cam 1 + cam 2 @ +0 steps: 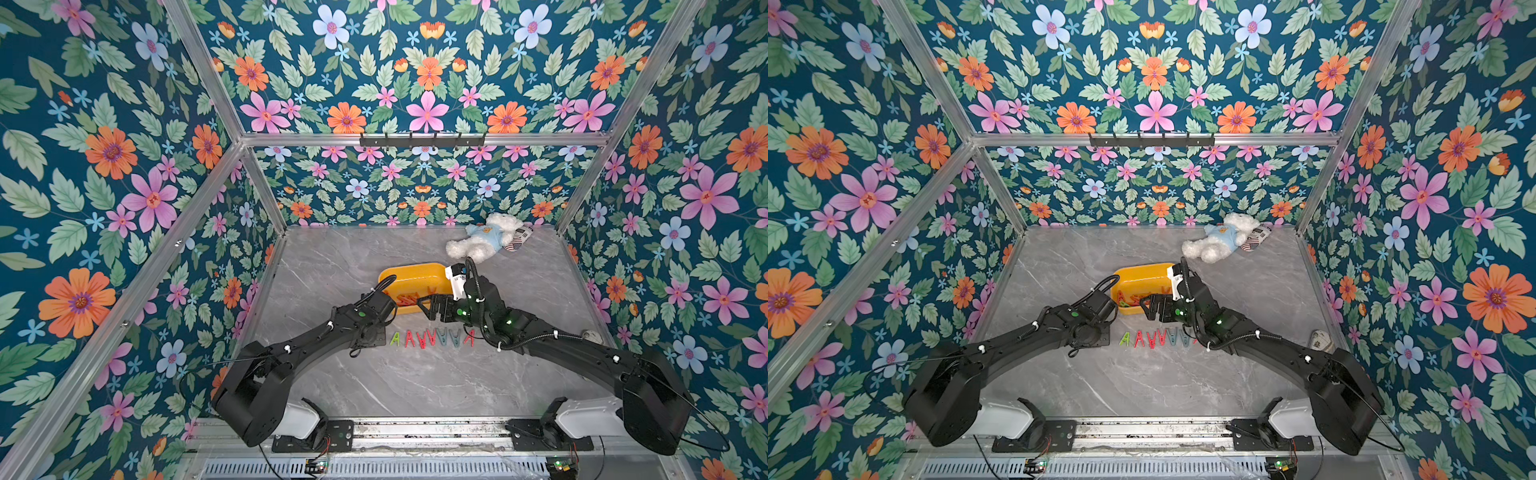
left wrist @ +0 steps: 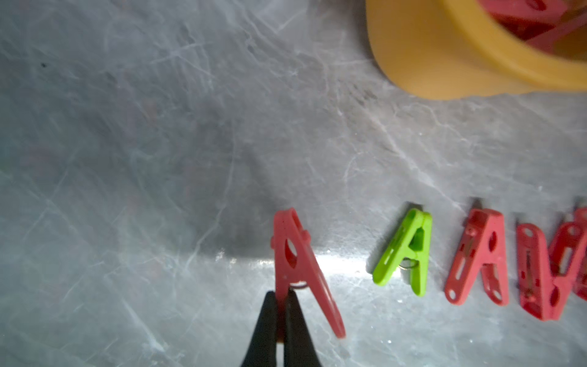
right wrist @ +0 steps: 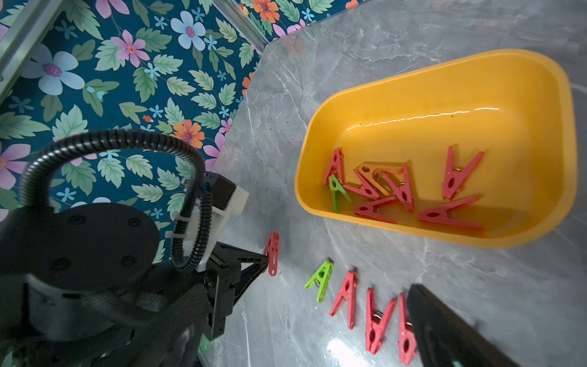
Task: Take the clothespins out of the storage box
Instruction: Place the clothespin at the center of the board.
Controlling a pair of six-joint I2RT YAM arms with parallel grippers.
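Observation:
The yellow storage box (image 1: 415, 276) (image 3: 444, 63) stands mid-table and holds several clothespins (image 3: 400, 190), mostly red, with one green (image 3: 336, 190) and one orange (image 3: 378, 171). In front of it a row of clothespins (image 1: 432, 337) lies on the table, starting with a green one (image 2: 409, 251) (image 3: 320, 279). My left gripper (image 2: 280, 317) (image 3: 265, 258) is shut on one leg of a red clothespin (image 2: 292, 254) (image 3: 272, 252), low over the table just left of that green one. My right gripper (image 1: 430, 309) stands open above the box's front rim, holding nothing; the right wrist view shows one of its fingers (image 3: 444, 330).
A white plush bear (image 1: 482, 239) and a small patterned pouch (image 1: 517, 240) lie at the back right. A grey object (image 1: 590, 334) sits by the right wall. Floral walls with metal frame bars enclose the marble tabletop (image 1: 395, 386).

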